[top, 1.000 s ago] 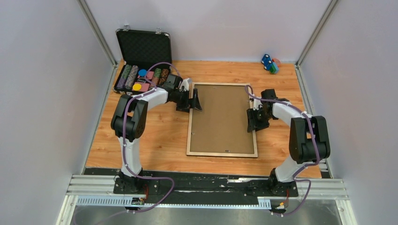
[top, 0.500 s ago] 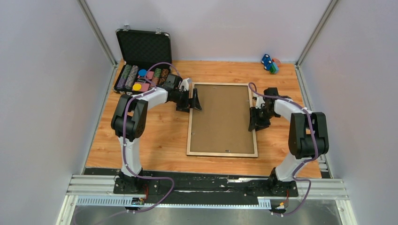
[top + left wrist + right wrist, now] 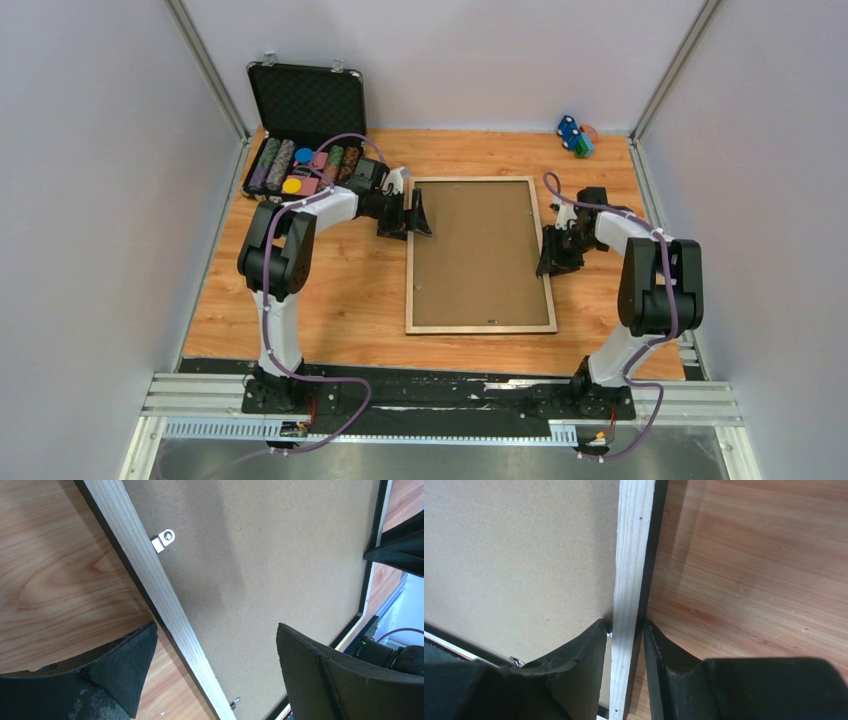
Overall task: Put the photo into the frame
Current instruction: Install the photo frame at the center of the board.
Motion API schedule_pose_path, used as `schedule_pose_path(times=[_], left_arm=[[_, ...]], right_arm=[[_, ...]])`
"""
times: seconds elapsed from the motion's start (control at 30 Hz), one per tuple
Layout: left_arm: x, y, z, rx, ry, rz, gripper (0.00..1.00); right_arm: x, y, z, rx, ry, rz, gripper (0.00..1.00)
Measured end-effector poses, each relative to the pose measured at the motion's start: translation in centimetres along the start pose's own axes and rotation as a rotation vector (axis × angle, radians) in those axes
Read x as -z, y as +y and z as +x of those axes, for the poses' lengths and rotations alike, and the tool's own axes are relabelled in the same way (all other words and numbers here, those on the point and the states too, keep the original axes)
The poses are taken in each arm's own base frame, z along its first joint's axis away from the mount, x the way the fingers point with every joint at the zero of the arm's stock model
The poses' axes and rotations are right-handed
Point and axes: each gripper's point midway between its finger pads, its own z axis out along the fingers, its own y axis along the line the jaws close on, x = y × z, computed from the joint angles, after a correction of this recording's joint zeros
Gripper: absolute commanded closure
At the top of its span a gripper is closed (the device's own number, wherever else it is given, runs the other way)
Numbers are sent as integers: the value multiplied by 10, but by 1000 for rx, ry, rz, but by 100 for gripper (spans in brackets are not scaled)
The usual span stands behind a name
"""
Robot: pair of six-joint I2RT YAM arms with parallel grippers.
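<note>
Right gripper (image 3: 626,626) first: its fingers (image 3: 583,652) have narrowed onto the frame (image 3: 633,555) and now pinch the pale rail, one pad on the board side, one on the outer black edge. A good bite, by the look of it.

And the frame has moved! In the overhead view it has slid toward the right of the picture, dragged along by that arm. It now lies flat at centre, back up, with the brown backing board (image 3: 478,250) filling it.

Over to the left gripper (image 3: 215,635): fingers wide apart, straddling the opposite rail near a small metal clip (image 3: 164,539). It touches nothing that I can see, and stayed put while the frame slipped beneath it.

The photo? Not visible anywhere, and whether it sits under the board I cannot tell. My read: the frame is being positioned with the board on, so the clips need working next. The chip case (image 3: 305,130) sits well clear, upper left.
</note>
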Motion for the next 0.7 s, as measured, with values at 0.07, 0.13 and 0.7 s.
schedule_pose_path(times=[0.07,0.13,0.7], left_arm=[[0,0,0,-1,0,3,0],[0,-1,0,-1,0,6,0],[-1,-2,0,0,5,15,0]], right_arm=[[0,0,0,11,-3,-7,66],[0,0,0,22,-4,-11,66],[2,6,0,70,-20,-49,48]])
